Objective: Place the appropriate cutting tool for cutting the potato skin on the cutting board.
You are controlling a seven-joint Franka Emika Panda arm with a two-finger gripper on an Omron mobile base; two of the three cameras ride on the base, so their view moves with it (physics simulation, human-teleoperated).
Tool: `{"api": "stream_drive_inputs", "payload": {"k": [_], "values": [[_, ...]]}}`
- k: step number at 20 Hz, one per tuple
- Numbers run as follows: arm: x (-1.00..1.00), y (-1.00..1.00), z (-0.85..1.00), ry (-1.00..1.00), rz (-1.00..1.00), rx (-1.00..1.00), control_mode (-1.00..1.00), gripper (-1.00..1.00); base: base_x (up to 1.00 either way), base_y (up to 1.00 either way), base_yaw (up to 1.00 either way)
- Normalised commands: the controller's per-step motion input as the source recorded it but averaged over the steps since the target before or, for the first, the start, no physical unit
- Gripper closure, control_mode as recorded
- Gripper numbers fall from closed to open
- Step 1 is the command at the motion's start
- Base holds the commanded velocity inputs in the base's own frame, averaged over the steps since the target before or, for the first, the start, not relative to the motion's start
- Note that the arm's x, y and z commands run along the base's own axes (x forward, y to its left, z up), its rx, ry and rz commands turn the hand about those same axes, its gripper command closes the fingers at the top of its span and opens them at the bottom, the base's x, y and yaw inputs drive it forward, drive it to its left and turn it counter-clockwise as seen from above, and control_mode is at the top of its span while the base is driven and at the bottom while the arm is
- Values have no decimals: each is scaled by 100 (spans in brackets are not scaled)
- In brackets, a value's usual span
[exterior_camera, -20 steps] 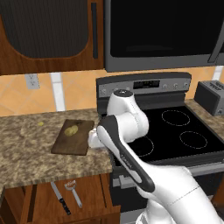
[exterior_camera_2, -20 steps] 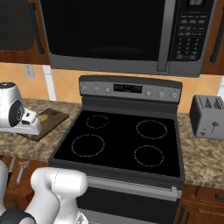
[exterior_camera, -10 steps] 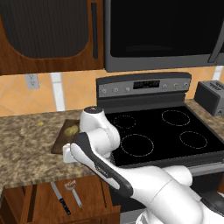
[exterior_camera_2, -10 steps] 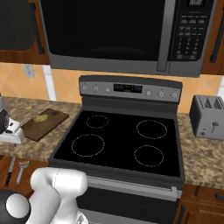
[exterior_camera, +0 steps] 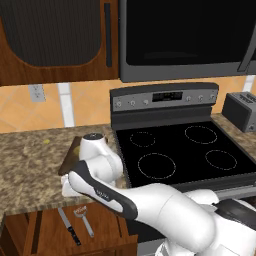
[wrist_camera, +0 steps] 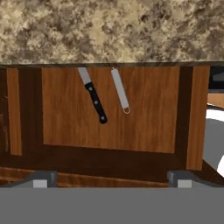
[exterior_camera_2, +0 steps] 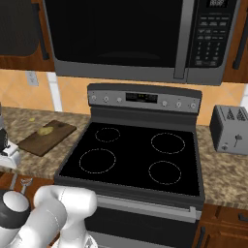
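Below the gripper [wrist_camera: 112,177], whose jaws stand wide with nothing between them, we see an open drawer [wrist_camera: 109,131]. In it, the peeler [wrist_camera: 120,90] lies just beside the knife [wrist_camera: 93,95]. On the counter [exterior_camera: 30,160], the potato [exterior_camera_2: 45,131] rests on the cutting board [exterior_camera_2: 48,137].

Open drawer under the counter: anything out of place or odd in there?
Nothing stands out. The long black-handled knife and the slim light-grey-handled peeler lie side by side, apart, in the open wooden drawer, their far ends hidden under the speckled granite counter edge.
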Motion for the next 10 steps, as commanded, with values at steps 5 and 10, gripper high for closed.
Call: {"api": "stream_drive_inputs", "payload": {"k": [5, 10], "values": [[-1, 0, -41, 16, -5, -9, -100, -100, 0, 0, 0], [-18, 0, -30, 5, -9, -16, -100, -100, 0, 0, 0]]}}
